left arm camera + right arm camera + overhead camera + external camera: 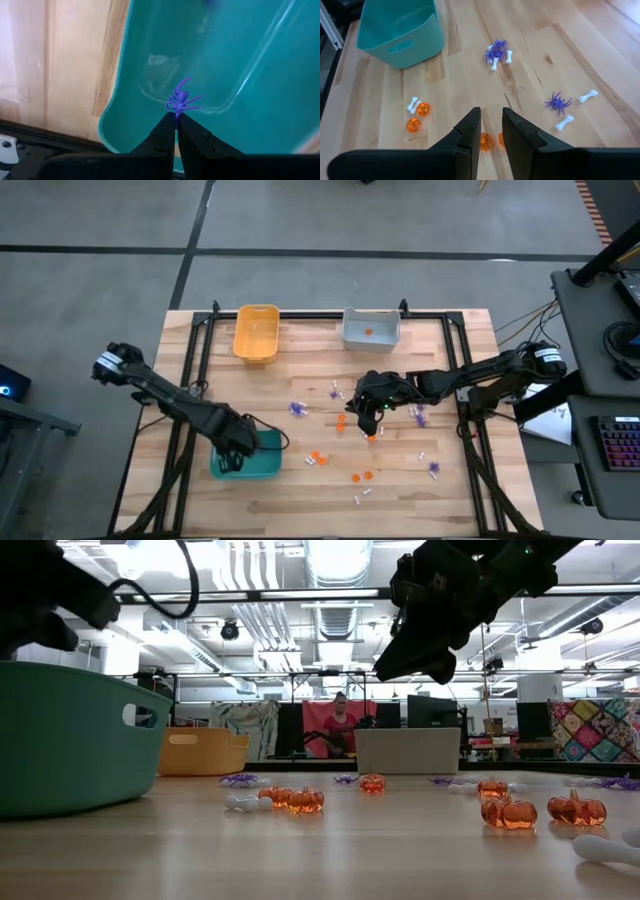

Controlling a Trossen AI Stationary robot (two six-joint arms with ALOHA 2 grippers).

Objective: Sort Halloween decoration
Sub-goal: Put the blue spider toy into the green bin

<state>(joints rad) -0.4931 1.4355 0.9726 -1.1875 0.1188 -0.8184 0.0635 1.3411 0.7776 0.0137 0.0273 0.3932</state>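
Note:
My left gripper [232,456] hangs pointing down over the teal bin [252,465], shut on a purple spiky spider [181,101]. My right gripper [491,125] hovers open above the table's middle [370,418], high over the wood [415,650], with nothing between its fingers. Under it lie orange pumpkins [486,142]. More trinkets lie scattered on the wood: purple spiders [558,103], white bones [564,122], orange pumpkins [508,812]. My left gripper pinches the purple spider by its near legs [176,113] between its two fingertips. The fingers come from above, pointing down into the bin. The spider sticks out past the fingertips, lifted clear of the bin's floor [240,45].
An orange-yellow bin [256,332] and a grey bin [371,328] with an orange piece inside stand at the far edge. Black frame rails [190,380] run along the table's left and right sides. A person sits in the room behind [340,725].

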